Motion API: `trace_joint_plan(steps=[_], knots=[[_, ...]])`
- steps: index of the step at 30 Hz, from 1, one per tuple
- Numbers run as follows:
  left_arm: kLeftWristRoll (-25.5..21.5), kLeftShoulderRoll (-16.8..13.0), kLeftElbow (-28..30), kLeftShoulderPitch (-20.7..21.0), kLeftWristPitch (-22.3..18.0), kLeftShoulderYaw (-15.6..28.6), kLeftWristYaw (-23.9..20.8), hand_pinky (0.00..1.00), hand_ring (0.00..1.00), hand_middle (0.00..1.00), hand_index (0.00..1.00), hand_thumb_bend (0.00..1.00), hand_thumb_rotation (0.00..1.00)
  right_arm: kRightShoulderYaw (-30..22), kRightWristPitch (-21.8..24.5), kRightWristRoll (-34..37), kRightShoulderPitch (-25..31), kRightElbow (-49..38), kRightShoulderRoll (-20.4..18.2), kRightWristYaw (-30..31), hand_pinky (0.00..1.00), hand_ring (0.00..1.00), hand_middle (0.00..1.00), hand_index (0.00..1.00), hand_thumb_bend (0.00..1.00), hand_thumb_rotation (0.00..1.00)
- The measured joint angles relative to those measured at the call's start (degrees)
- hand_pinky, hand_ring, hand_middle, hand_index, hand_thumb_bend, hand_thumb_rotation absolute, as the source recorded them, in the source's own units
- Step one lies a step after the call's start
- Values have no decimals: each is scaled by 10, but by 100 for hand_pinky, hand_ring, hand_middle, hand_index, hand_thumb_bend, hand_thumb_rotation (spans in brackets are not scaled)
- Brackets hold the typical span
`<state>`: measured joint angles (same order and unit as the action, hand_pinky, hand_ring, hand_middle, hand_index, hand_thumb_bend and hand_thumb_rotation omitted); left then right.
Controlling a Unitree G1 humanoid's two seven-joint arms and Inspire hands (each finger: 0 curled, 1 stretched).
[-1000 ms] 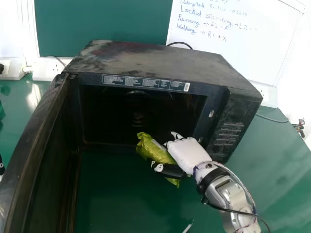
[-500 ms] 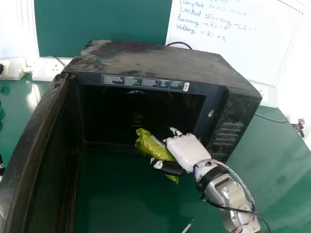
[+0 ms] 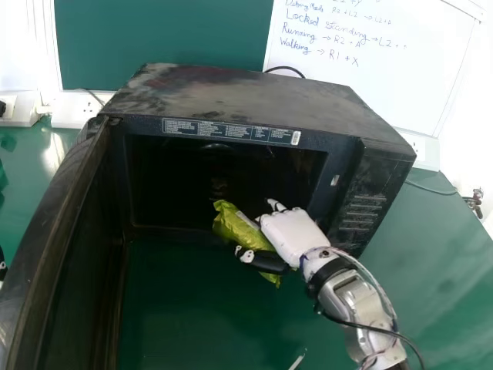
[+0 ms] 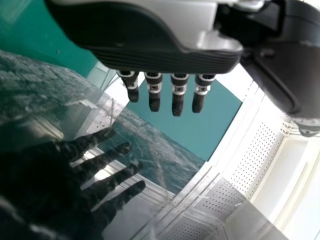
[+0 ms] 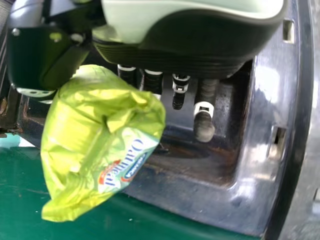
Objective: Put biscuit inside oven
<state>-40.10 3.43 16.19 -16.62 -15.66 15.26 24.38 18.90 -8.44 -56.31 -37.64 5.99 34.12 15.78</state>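
From the oven's (image 3: 231, 96) mouth, the left hand (image 3: 2, 267), fingers straight, is beyond the open door (image 3: 77, 254) at eight o'clock. Wide room separates door from biscuit packet (image 3: 238, 227), near six at the lower rim, gripped by the right hand (image 3: 293, 235) at four.

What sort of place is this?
Probably a robotics lab: a flat white board bearing handwritten notes, a white jointed robotic right hand holding a shiny yellow-green packet, and a boxy black oven.
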Motion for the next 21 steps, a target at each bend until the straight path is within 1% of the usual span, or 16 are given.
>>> trace_joint_plan(steps=[6,7,9,14,16,17,21], knots=[[-3,0,0,-1,0,0,0,93,100,100,100,85,79,1,14,5,-5,18,-11,1,11,19,47,48,53,0],[-4,0,0,-1,0,0,0,93,100,100,100,85,79,1,16,6,-6,20,-13,0,11,19,43,48,53,0],[-5,0,1,-2,0,0,0,94,100,100,100,84,79,1,16,6,-10,28,-17,-4,11,20,40,49,53,0],[-5,0,6,-3,-1,0,0,93,100,100,100,85,79,3,10,5,-24,55,-20,-35,10,18,38,50,52,0],[-5,0,6,-3,-1,0,0,94,100,100,100,85,79,6,9,3,-29,63,-20,-41,9,18,44,49,53,0],[-5,0,6,-3,-1,0,0,94,100,100,100,85,80,9,10,1,-33,66,-20,-41,9,18,45,48,53,0],[-5,1,7,-5,-1,-1,0,95,100,100,100,84,80,17,13,-9,-48,81,-24,-45,9,18,47,48,53,0]])
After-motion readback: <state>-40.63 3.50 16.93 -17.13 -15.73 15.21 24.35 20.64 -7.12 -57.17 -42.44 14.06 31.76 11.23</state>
